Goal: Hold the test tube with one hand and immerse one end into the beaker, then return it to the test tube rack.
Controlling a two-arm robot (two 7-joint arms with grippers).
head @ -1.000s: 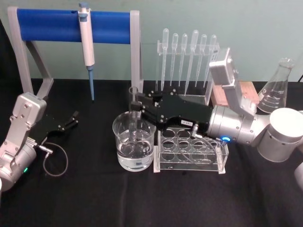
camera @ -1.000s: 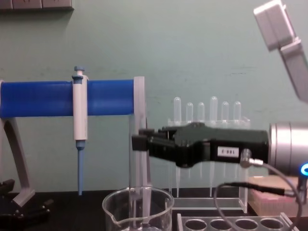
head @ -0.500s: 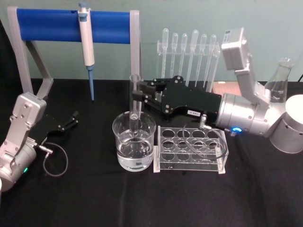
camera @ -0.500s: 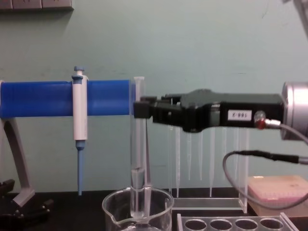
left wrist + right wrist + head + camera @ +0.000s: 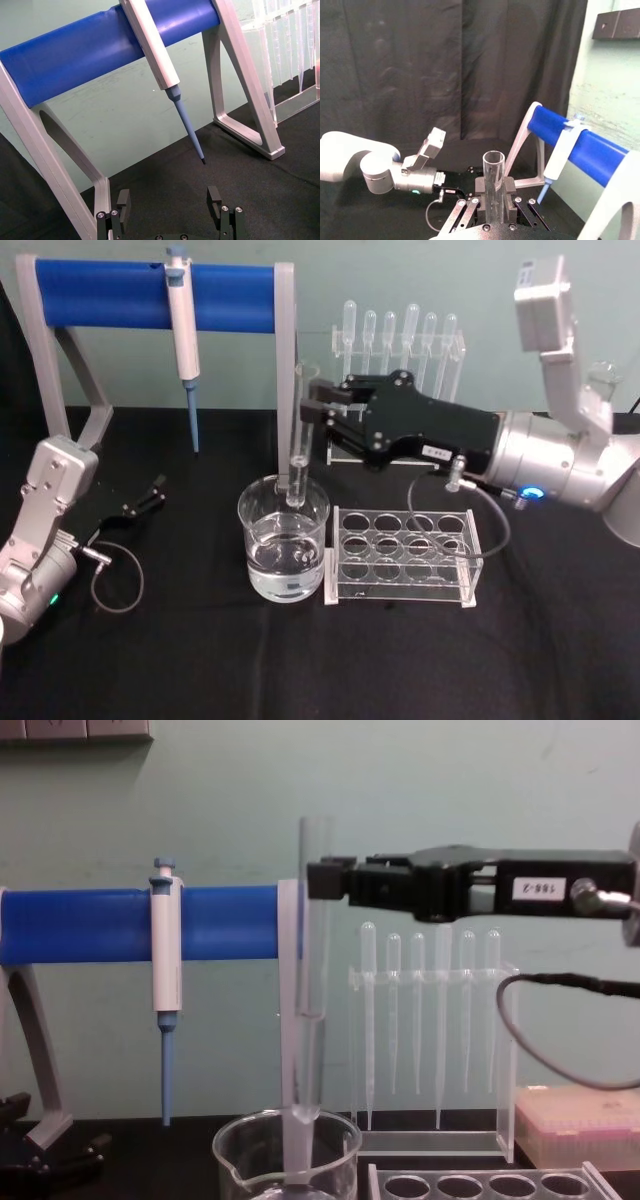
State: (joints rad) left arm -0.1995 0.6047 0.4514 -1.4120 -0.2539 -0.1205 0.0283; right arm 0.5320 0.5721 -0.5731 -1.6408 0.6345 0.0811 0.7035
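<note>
i have the right tool (image 5: 318, 412) clamped shut on the upper part of one test tube (image 5: 301, 435), holding it upright over the one beaker (image 5: 283, 540). in the chest view the tube's rounded bottom (image 5: 303, 1112) sits about level with the beaker rim (image 5: 285, 1125); i cannot tell whether it clears the rim, and a little liquid shows inside the tube. the beaker holds water and stands on the black surface (image 5: 200, 660), touching or just beside the clear tube rack (image 5: 400, 556) on its right.

the tube runs close in front of the grey right post (image 5: 286, 360) of the blue-barred stand (image 5: 150, 295), so room that way is tight. one pipettor (image 5: 183, 335) hangs from the bar, well apart to the left. behind the tool i count six plastic pipettes (image 5: 400, 325) in their holder, and an erlenmeyer flask (image 5: 601, 380) at the far right edge.

the left tool (image 5: 170, 210) is parked low at the left, fingers spread apart with nothing between them, near the stand's left leg.
</note>
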